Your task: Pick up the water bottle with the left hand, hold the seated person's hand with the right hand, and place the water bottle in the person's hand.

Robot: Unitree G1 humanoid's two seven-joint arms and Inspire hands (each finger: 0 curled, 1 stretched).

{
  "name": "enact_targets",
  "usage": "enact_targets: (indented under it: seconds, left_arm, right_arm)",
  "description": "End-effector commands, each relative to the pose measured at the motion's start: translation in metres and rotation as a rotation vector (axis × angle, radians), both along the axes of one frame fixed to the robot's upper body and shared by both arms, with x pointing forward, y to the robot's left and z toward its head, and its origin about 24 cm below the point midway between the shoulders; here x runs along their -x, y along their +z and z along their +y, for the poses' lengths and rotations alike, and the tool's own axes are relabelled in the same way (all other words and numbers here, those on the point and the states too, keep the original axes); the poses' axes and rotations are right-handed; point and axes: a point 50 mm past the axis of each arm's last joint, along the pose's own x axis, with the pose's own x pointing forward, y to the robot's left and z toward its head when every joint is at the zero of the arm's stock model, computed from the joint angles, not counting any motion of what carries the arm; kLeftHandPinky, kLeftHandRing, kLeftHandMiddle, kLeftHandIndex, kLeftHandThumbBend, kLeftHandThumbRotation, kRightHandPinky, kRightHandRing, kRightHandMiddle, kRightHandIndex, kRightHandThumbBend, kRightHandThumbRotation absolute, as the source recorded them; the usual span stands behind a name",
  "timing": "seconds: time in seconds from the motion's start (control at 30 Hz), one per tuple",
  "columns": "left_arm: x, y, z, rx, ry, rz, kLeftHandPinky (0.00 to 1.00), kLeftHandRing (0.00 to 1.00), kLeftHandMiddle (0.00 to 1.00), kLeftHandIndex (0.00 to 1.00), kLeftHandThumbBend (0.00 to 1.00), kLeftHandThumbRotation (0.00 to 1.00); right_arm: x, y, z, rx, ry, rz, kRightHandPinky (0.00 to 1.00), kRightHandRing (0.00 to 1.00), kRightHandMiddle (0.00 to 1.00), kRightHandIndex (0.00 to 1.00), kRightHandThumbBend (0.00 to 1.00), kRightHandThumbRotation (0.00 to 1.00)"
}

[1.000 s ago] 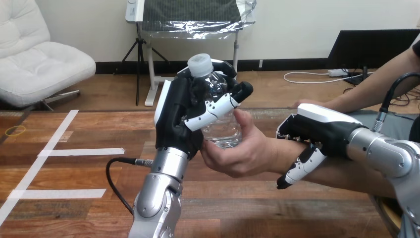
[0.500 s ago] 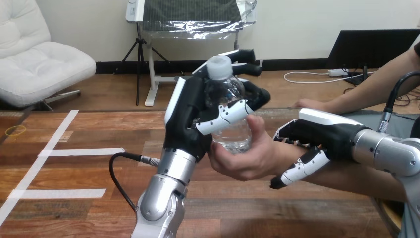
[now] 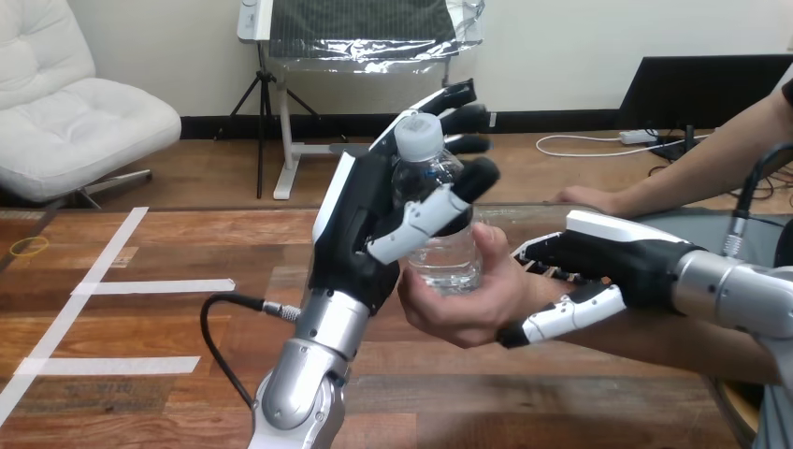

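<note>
Nearest, the robot's left arm rises from the wooden surface (image 3: pixel 140 374). Its left hand (image 3: pixel 360 229) stands upright with one water bottle (image 3: pixel 447 257) against the palm. The fingers (image 3: pixel 460 117) reach nearly straight behind the bottle and the thumb lies across its front, opening to let it go.

The bottle is upright in mid-air above the surface, white cap (image 3: pixel 417 137) on top. Its base sits in the person's hand (image 3: pixel 458 304), which cups it from the right.

The right hand (image 3: pixel 617 257) brackets the person's wrist (image 3: pixel 547 292), thumb along the near side, fingers curled over the far side.

The bottle looks like thin, clear plastic: light, smooth, likely to dent if squeezed. The lower body seems the best place to grip.

Farther right, the person's second hand (image 3: pixel 584 196) rests flat. In all: one bottle, two robot hands, two human hands.
</note>
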Motion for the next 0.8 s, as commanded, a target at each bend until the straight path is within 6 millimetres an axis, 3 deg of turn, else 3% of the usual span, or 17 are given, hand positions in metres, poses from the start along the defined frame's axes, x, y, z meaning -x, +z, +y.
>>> enact_targets:
  seconds: [0.0, 0.37, 0.77]
  left_arm:
    - [0.003, 0.014, -0.002, 0.057, 0.014, -0.051, 0.85, 0.85, 0.84, 0.81, 0.91, 0.88]
    - [0.009, 0.015, 0.005, 0.053, 0.027, -0.073, 0.88, 0.88, 0.85, 0.81, 0.88, 0.98]
    - [0.016, 0.016, 0.015, 0.012, 0.052, -0.121, 0.97, 0.92, 0.87, 0.82, 0.83, 1.0]
  right_arm:
    - [0.002, 0.006, -0.003, -0.026, -0.001, -0.008, 0.68, 0.82, 0.86, 0.88, 0.99, 0.72]
    - [0.006, 0.007, -0.011, -0.071, -0.022, -0.008, 0.71, 0.87, 0.9, 0.91, 1.0, 0.79]
    - [0.012, 0.008, -0.022, -0.163, -0.062, -0.029, 0.71, 0.87, 0.91, 0.92, 1.0, 0.8]
